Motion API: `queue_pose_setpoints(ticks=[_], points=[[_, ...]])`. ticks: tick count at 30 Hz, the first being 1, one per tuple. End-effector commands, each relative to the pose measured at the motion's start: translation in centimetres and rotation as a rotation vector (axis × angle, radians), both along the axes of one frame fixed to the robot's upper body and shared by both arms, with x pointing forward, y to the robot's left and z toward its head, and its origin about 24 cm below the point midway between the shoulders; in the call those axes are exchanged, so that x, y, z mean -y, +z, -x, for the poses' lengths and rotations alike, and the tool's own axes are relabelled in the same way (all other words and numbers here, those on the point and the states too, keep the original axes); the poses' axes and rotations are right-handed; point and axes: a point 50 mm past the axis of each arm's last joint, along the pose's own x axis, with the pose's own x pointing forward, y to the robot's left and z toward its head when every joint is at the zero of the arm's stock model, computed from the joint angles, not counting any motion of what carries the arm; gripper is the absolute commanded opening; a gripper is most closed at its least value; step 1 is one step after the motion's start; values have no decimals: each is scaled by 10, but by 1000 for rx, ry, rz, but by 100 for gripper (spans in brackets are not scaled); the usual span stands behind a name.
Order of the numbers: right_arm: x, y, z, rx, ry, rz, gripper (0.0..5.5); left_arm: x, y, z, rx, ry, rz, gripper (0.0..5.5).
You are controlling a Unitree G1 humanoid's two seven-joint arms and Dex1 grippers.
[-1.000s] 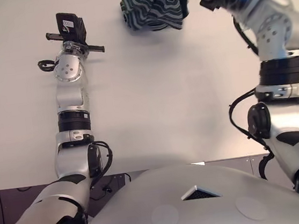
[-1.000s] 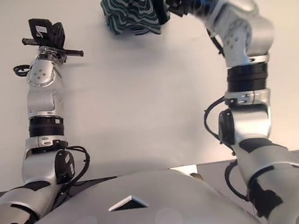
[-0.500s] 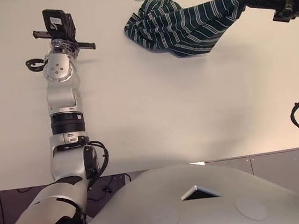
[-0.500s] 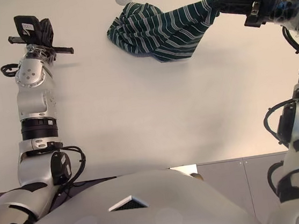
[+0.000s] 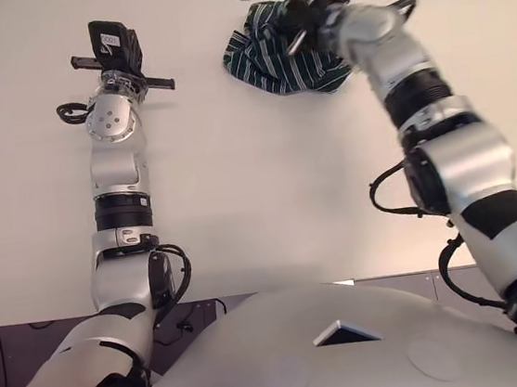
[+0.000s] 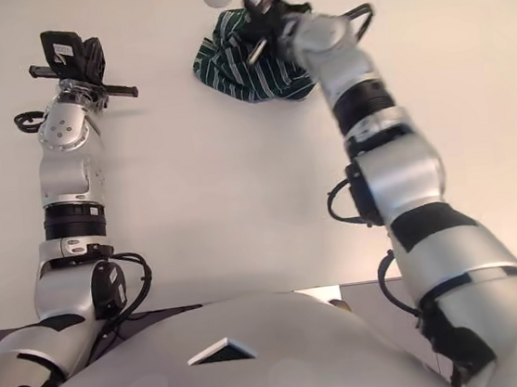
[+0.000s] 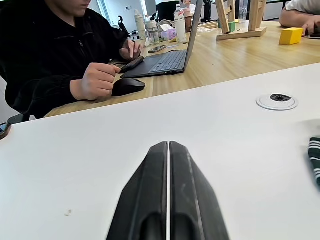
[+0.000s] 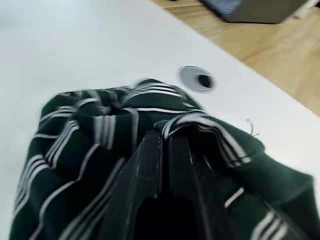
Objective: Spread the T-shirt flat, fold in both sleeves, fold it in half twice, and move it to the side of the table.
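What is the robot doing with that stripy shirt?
The robot's right jaws are shut on a crumpled striped shirt near the far edge of the white table. Its left jaws are shut with nothing in them, over the table's left side. The shirt is bunched in a heap, not yet spread flat.

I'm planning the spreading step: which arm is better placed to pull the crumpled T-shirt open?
Right. The right gripper is buried in the bunched T-shirt, shut on its fabric. The left gripper is shut over bare table, apart from the shirt.
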Motion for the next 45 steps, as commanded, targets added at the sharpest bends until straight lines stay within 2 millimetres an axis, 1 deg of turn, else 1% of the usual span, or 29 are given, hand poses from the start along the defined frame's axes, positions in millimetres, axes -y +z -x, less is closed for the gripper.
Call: queue_pose_setpoints(ticks=[1,3,5,6,7,9,11,12,13,14,15,17,19,21,22,24,26,29,31,33,35,36,38,40,42,43,44,45], points=[[-21,-30,20,-13,169,190,1,2,9,-6,25,-13,-5,0],[-31,-45,39,-58,385,201,1,-1,10,-6,32,-4,-6,0],[-33,-56,66,-119,662,167,1,-3,11,-5,37,7,-5,0],[-22,-62,84,-216,804,152,1,-4,11,-5,40,12,-5,0],[-12,-66,95,-310,871,139,1,-5,12,-5,41,15,-5,0],[24,-58,106,-431,1004,163,1,-7,13,-4,43,21,-7,0],[62,-44,112,-538,1063,205,1,-7,12,-5,42,22,-9,0],[77,-37,110,-573,1047,220,1,-7,12,-4,42,22,-10,0],[89,-30,105,-581,1010,226,1,-7,12,-3,45,20,-11,0],[99,-22,94,-553,935,222,1,-5,13,-4,45,2,-19,0],[105,-12,83,-508,866,207,1,-3,14,-5,44,-18,-27,0],[109,12,58,-376,698,121,1,3,17,-10,42,-101,-13,0],[109,37,40,-280,605,1,1,21,23,-16,38,-275,-6,0],[107,54,28,-215,526,-116,1,47,24,-18,2,-469,33,0],[106,61,22,-190,481,-180,1,68,22,-16,-28,-589,76,0],[109,68,15,-169,404,-260,1,104,17,-13,-92,-764,116,0],[112,66,15,-174,374,-273,1,127,8,-12,-184,-857,108,0],[109,59,17,-185,378,-249,1,148,-1,-16,-343,-878,60,0],[109,56,18,-186,370,-254,1,157,-10,-19,-501,-849,13,0],[110,54,20,-185,367,-252,1,157,-20,-19,-638,-810,-113,0],[110,53,21,-185,358,-247,1,151,-28,-18,-721,-795,-220,0],[110,52,20,-182,343,-243,1,144,-32,-16,-760,-803,-269,0],[114,51,18,-179,290,-235,1,125,-36,-12,-826,-848,-332,0],[119,49,19,-187,264,-224,1,100,-36,-5,-856,-875,-336,0],[125,47,23,-209,274,-227,1,72,-33,8,-860,-849,-315,0],[127,46,26,-230,285,-237,1,55,-32,20,-865,-828,-301,0],[131,44,29,-252,296,-242,25,43,-31,34,-872,-815,-291,0],[135,41,34,-282,313,-228,38,31,-31,55,-887,-810,-271,0]])
